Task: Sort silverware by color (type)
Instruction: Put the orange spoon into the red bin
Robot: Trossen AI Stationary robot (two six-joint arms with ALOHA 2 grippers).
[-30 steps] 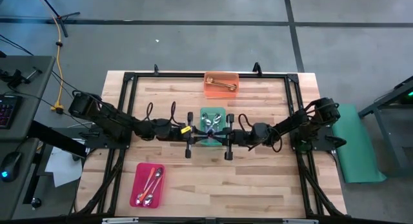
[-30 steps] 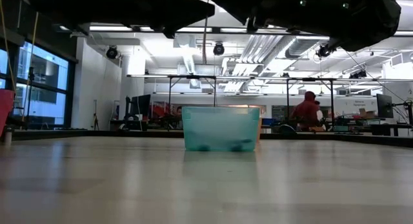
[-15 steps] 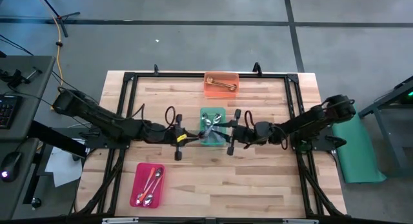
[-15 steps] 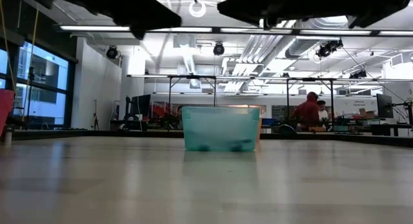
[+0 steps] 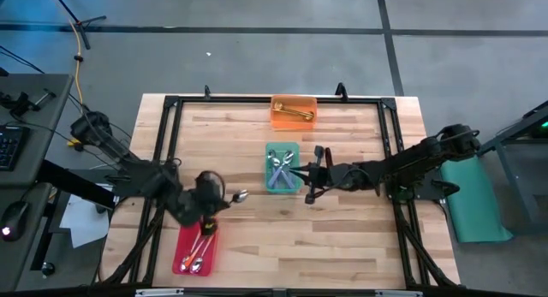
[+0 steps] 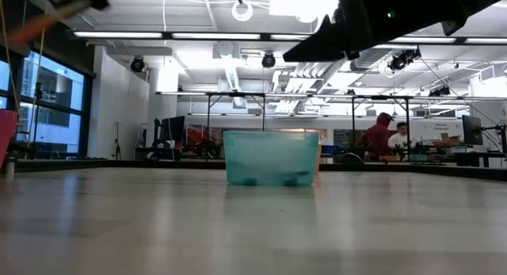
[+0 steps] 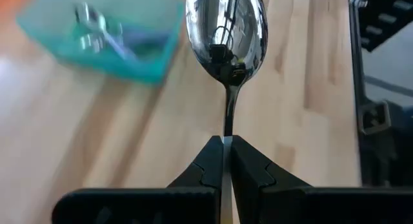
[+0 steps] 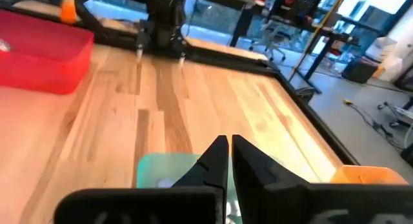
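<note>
- Wooden table [image 5: 342, 237]: we see a slatted top inside a dark frame, carrying three trays that stand well apart from one another.
- Left arm: it reaches in from the table's left edge; the left gripper [image 5: 224, 197] hangs just above the upper end of the red tray [image 5: 185, 242], its fingers clenched on the handle of a spoon [image 7: 226, 31].
- Right arm: it stretches from the right edge; the right gripper [image 5: 298, 171] sits at the right rim of the green tray [image 5: 268, 150], its fingers [image 8: 216, 161] closed and, as far as we can judge, holding nothing.
- Red tray: it lies near the front left and holds orange-handled spoons [image 5: 201, 246].
- Green tray: it stands mid-table and holds purple-blue-handled spoons [image 5: 279, 170].
- Orange tray [image 5: 294, 121]: it stands at the far edge and holds gold-brass spoons [image 5: 296, 114].
- Held spoon: its shiny bowl points toward the green tray; the handle is hidden between the fingers in the left wrist view, so we infer its colour, probably orange, only from its destination.
- Step in hand: we judge this the carrying phase, with sorting nearly complete, since no spoon lies loose on the table.
- Next move: it calls for centring the spoon over the red tray, lowering it, then releasing so it drops beside its fellows.
</note>
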